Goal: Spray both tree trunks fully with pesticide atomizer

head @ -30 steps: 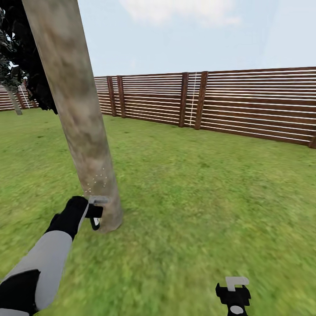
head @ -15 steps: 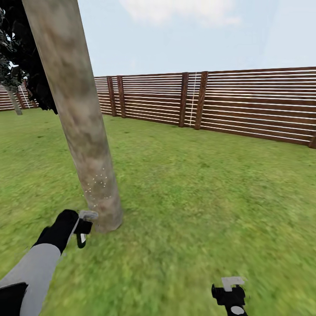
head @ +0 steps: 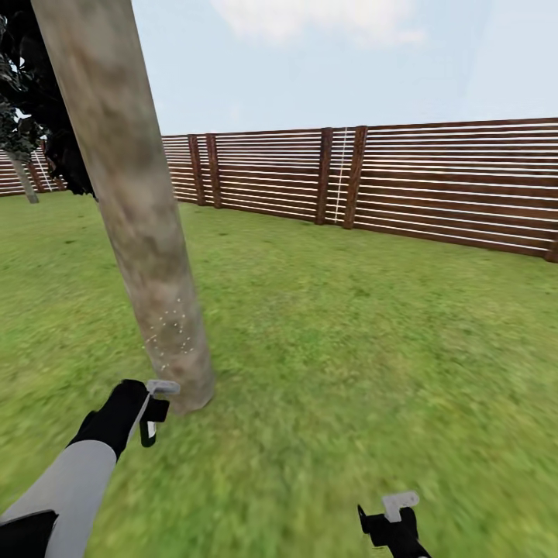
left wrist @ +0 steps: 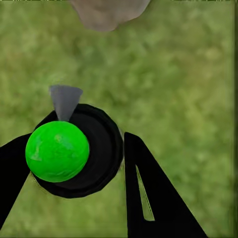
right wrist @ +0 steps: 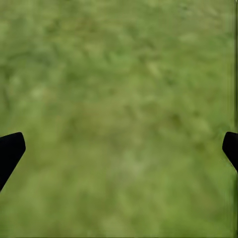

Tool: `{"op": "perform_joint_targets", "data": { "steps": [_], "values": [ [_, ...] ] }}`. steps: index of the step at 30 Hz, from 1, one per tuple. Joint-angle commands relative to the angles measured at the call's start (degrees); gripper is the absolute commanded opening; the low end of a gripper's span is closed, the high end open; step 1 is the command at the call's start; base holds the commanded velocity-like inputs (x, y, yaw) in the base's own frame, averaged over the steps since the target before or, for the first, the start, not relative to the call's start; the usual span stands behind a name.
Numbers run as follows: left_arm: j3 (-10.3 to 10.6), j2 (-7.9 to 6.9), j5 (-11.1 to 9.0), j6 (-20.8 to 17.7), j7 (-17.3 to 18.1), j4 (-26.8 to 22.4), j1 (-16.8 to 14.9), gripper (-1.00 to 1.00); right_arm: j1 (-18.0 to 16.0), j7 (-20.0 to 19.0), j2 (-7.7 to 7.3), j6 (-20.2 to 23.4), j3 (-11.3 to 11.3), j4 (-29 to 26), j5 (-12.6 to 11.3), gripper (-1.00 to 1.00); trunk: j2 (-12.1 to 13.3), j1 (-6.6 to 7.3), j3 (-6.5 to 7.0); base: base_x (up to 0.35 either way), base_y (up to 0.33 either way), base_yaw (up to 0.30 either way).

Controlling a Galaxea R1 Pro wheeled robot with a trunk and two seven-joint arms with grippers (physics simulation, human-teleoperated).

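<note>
**A:** While the left arm was low by the tree, where did you have the atomizer?

**B:** I had the pesticide atomizer (left wrist: 74, 151) clamped in the left gripper (head: 153, 415). From the left wrist camera it was a black round body with a bright green ball on top and a grey cone-shaped nozzle, and a dark finger (left wrist: 148, 198) pressed against each side. From the head camera I saw it only as a small dark thing with a touch of white under the gripper, just above the grass (head: 349, 349).

**A:** And the trunk?

**B:** The tree trunk (head: 132, 194) stood just beside that gripper, near but apart. It was thick, beige mottled with brown, leaning in the head view. A scatter of small white specks (head: 172, 333) sat on its lower part. The wrist camera caught its foot (left wrist: 109, 12) beyond the nozzle.

**A:** The other claw?

**B:** The right gripper (head: 391, 521) hung low over the lawn, well apart from the tree. I saw its fingers spread wide with only grass between the dark tips (right wrist: 10, 148).

**A:** Further out?

**B:** The brown slatted fence (head: 434, 186) ringed the lawn, a dark-leaved tree (head: 43, 116) stood behind the trunk, and pale sky (head: 349, 62) lay above
</note>
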State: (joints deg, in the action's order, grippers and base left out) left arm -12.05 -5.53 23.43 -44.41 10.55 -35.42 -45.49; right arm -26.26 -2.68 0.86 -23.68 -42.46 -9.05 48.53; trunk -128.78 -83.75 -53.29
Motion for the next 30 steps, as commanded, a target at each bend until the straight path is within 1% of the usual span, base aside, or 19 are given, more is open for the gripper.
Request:
{"op": "perform_joint_targets", "data": {
  "steps": [1,2,5,8,11,12,13,14,16,19,21,26,30],
  "values": [
    [-0.3,0.02,0.5,-0.2,0.5,-0.1,0.0,-1.0,0.0,-0.3,0.03,-0.1,-0.5,-0.1,0.3,1.0,0.0,-0.01,-0.05,0.224,-0.15,0.0],
    [-0.3,0.01,0.4,-0.1,0.5,0.0,0.2,-1.0,0.0,-0.2,0.03,-0.1,-0.5,-0.1,0.3,1.0,0.0,-0.01,-0.05,0.23,-0.155,0.0],
    [-0.3,-0.07,0.1,0.0,0.5,-0.3,2.3,-1.0,0.0,-0.2,0.02,-0.1,-0.5,-0.1,0.3,1.0,0.0,-0.01,-0.05,0.238,-0.164,0.0],
    [-0.3,-0.4,0.1,0.4,0.5,-0.2,2.8,-1.0,0.0,-0.2,0.02,-0.1,-0.5,-0.1,0.3,1.0,0.0,-0.01,-0.05,0.181,-0.124,0.017],
    [-0.6,-0.5,0.1,4.2,0.2,-0.3,2.9,-1.0,0.0,-0.2,0.02,-0.1,-0.5,-0.1,0.3,1.0,0.0,-0.01,-0.05,0.028,-0.019,0.199],
    [-1.0,-0.51,0.1,4.5,0.1,-0.3,2.9,-1.0,0.0,-0.2,0.02,-0.1,-0.5,-0.1,0.3,1.0,0.0,-0.01,-0.05,-0.001,-0.005,0.255],
    [-3.0,-0.34,0.1,5.0,0.0,-0.5,2.9,-1.0,0.0,-0.2,0.02,-0.1,-0.5,-0.1,0.3,1.0,0.0,-0.01,-0.05,-0.191,-0.002,0.27],
    [-3.9,-0.18,0.2,5.2,-0.1,-0.4,2.9,-1.0,0.0,-0.2,0.02,-0.1,-0.5,-0.1,0.2,1.0,0.0,-0.01,-0.05,-0.232,-0.001,0.274],
    [-4.5,0.08,0.0,5.4,-0.3,-0.1,2.9,-1.0,0.0,-0.2,-0.04,-0.1,-0.5,-0.2,0.2,1.0,0.0,-0.01,-0.05,-0.099,0.0,0.224],
    [-4.5,0.74,0.1,5.5,-0.3,-0.1,3.5,-1.0,0.0,-0.2,-0.11,-0.2,-0.5,-0.2,0.2,1.0,0.0,-0.01,-0.05,-0.017,-0.006,0.051],
    [-4.4,1.1,0.0,5.5,-0.3,-0.1,3.6,-1.0,0.0,-0.1,-0.14,-0.2,-0.5,-0.2,0.2,1.0,0.0,-0.01,-0.05,0.059,-0.179,0.006],
    [-4.4,1.42,-0.1,5.5,-0.3,-0.6,3.7,-1.0,0.0,-0.1,-0.17,-0.2,-0.5,-0.1,0.2,1.0,0.0,-0.01,-0.05,0.127,-0.251,0.001],
    [-4.5,1.38,0.0,5.5,-0.3,-0.9,3.7,-1.0,0.0,-0.1,-0.15,-0.1,-0.5,-0.1,0.2,1.0,0.0,-0.01,-0.05,0.113,-0.263,0.0]
  ]
}}
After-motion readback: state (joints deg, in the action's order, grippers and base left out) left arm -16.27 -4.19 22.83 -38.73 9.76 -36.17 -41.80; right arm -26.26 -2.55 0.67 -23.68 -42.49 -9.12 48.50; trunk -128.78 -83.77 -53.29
